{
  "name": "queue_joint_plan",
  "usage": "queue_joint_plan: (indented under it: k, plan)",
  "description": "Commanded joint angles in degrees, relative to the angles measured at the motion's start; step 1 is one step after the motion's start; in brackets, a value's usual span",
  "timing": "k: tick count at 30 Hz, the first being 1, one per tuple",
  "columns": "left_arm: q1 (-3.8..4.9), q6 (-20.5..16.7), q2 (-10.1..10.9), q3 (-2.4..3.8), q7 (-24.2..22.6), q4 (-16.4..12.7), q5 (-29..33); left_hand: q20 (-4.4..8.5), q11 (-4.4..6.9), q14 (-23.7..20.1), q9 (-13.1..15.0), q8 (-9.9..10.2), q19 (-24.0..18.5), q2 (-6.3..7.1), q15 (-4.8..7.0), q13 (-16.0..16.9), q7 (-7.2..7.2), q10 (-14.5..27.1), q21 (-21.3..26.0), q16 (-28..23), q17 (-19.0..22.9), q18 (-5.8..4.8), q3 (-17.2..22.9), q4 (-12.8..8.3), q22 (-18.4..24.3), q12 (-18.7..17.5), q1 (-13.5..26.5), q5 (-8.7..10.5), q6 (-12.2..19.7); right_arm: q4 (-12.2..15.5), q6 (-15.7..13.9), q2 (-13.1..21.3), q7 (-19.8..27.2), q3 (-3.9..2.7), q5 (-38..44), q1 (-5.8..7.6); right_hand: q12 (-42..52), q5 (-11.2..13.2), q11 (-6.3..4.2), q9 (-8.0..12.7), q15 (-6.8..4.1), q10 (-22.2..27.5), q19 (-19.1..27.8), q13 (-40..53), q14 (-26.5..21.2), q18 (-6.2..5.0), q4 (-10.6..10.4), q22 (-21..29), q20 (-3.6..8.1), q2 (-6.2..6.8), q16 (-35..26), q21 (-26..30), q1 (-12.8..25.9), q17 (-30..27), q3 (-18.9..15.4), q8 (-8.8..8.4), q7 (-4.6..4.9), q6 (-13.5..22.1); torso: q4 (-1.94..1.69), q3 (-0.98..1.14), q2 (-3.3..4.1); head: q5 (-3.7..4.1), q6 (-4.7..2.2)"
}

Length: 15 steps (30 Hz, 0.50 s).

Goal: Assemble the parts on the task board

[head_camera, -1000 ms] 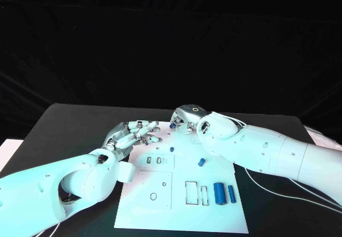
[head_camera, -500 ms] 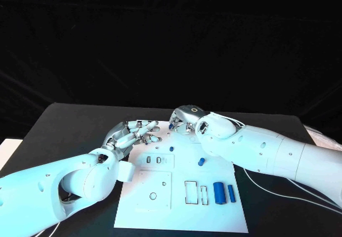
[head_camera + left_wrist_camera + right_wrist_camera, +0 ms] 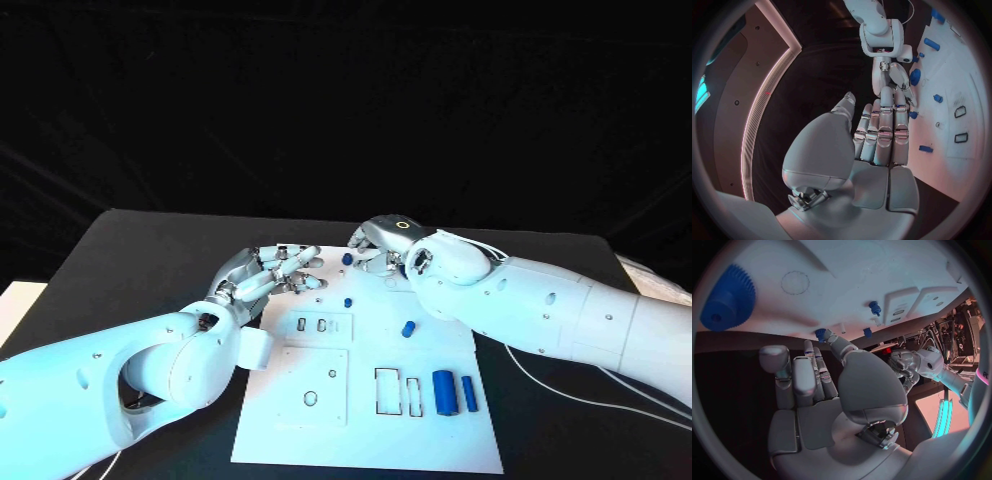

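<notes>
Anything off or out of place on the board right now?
One thing: a small blue part lies loose and slanted on the task board, outside any slot. The two blue cylinders near the recesses lie parallel. Nothing looks spilled or damaged. Left hand and right hand work at the far edge.

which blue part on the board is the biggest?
The thick blue cylinder near the board's front right, lying beside a thinner blue pin. Most other blue parts farther back are much smaller.

Right hand (image 3: pixel 378 250) shifted slightly further right along the board's (image 3: pixel 368 440) far edge, its arm swinging with it. Left hand (image 3: pixel 274 272) and parts didn't move.
</notes>
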<state>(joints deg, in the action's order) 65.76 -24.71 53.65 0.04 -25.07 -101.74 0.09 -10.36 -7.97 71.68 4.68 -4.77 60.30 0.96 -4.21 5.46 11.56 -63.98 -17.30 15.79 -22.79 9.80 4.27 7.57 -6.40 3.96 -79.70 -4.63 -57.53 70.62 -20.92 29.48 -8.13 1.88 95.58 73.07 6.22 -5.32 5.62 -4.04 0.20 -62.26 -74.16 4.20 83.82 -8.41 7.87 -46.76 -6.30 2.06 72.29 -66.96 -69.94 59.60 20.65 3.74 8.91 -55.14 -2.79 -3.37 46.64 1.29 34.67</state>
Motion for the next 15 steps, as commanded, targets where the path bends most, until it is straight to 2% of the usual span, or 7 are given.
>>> queue_joint_plan:
  k: [1,4,8,9,11,13,15]
  plan:
    - [0.07,1.38,0.12,0.03,-0.19,-0.04,0.06,-0.24,-0.07,-0.42,-0.06,0.39,-0.32,-0.29,-0.03,-0.05,0.05,0.32,0.36,-0.18,-0.1,0.62,0.0,-0.25,0.09,-0.19,-0.14,-0.07,0.22,3.83,-2.84,3.47,-0.13,-0.43,-1.65,0.17,1.96,-0.44,-0.34,-0.01,-0.03,-3.34,-1.29,0.69,1.99,1.11,-0.5,-2.43,0.14,-0.06,1.51,-1.58,-0.7,2.12,0.02,-0.17,0.67,0.34,0.27,0.07,-0.15,-0.08,-0.2]
    - [0.07,1.37,0.28,0.03,-0.17,-0.07,0.14,-0.24,-0.06,-0.44,-0.06,0.4,-0.33,-0.33,-0.03,-0.05,0.04,0.33,0.37,-0.2,-0.13,0.63,0.02,-0.28,0.09,-0.19,-0.19,-0.08,0.22,7.72,-2.18,7.9,-1.57,-0.85,-7.75,0.57,5.93,-0.38,-1.12,-0.01,-0.52,-9.28,-2.14,2.65,2.44,1.38,-1.47,-4.31,0.68,0.66,2.96,-2.86,0.05,4.09,-0.9,-0.13,0.68,0.51,0.58,0.07,-0.35,-0.06,-0.37]
    - [0.07,1.37,0.44,0.03,-0.18,-0.1,0.2,-0.25,-0.05,-0.46,-0.06,0.41,-0.35,-0.39,-0.03,-0.06,0.01,0.34,0.38,-0.22,-0.19,0.64,0.06,-0.35,0.1,-0.18,-0.27,-0.09,0.22,10.48,0.34,12.91,-3.65,-1.1,-18.7,1.47,17.76,-2.69,-2.72,-0.1,-1.91,-14.56,-4.52,11.23,3.12,2.38,-3.09,-9.98,2.16,2.93,5.68,-6.43,0.85,7.74,-4.7,0.18,-0.62,1.29,1.07,0.07,-0.55,0.1,-0.53]
    - [0.07,1.37,0.44,0.03,-0.18,-0.07,0.2,-0.25,-0.05,-0.46,-0.06,0.41,-0.35,-0.4,-0.02,-0.06,0.01,0.34,0.38,-0.22,-0.2,0.64,0.07,-0.36,0.11,-0.18,-0.28,-0.1,0.22,10.77,0.83,13.68,-3.97,-1.13,-19.98,1.58,22.37,-3.33,-2.7,-0.17,-2.05,-13.81,-4.9,15.63,3.23,2.58,-3.51,-11.01,2.3,3.01,6.34,-7.1,0.77,8.65,-5.51,0.27,-0.79,1.34,1.21,0.08,-0.61,0.04,-0.56]
    - [0.07,1.4,0.4,0.02,-0.18,0.05,0.22,-0.25,-0.05,-0.46,-0.06,0.41,-0.35,-0.4,-0.02,-0.06,0.01,0.34,0.38,-0.22,-0.2,0.64,0.07,-0.36,0.11,-0.18,-0.28,-0.1,0.22,11.15,1.97,15.17,-4.54,-1.18,-21.91,1.76,49.79,-5.02,-1.89,-0.49,-1.92,-7.41,-5.65,44.5,3.47,2.82,-5.49,-14.03,2.43,2.7,9.16,-9.15,-0.16,12.66,-9.02,0.76,-0.06,1.78,1.37,0.14,-0.71,-0.04,-0.6]
    - [0.06,1.43,0.33,0.02,-0.16,0.21,0.3,-0.25,-0.03,-0.45,-0.05,0.42,-0.35,-0.47,-0.01,-0.06,-0.01,0.34,0.38,-0.22,-0.27,0.65,0.11,-0.42,0.11,-0.17,-0.37,-0.11,0.21,10.99,3.56,16.16,-4.74,-1.21,-21.46,1.9,60.83,-6.38,-1.87,-0.6,-1.32,-11.69,-6.29,56.51,3.98,3.39,-6.45,-16.37,1.69,2.29,11.17,-10.45,-0.2,16.33,-10.25,0.99,-0.12,2.16,1.57,0.24,-0.75,-0.07,-0.61]
    - [0.06,1.48,0.26,0.02,-0.12,0.27,0.36,-0.25,-0.03,-0.45,-0.05,0.42,-0.35,-0.47,-0.01,-0.06,-0.01,0.34,0.38,-0.22,-0.27,0.65,0.11,-0.42,0.11,-0.17,-0.37,-0.11,0.21,10.66,4.65,16.34,-4.86,-1.22,-18.95,1.96,63.68,-6.66,-1.77,-0.68,-1.08,-12.28,-6.57,59.9,4.11,3.56,-7.02,-17.45,1.49,1.98,11.88,-11.1,-0.39,17.58,-10.86,1.2,-0.03,2.39,1.73,0.33,-0.72,-0.2,-0.51]
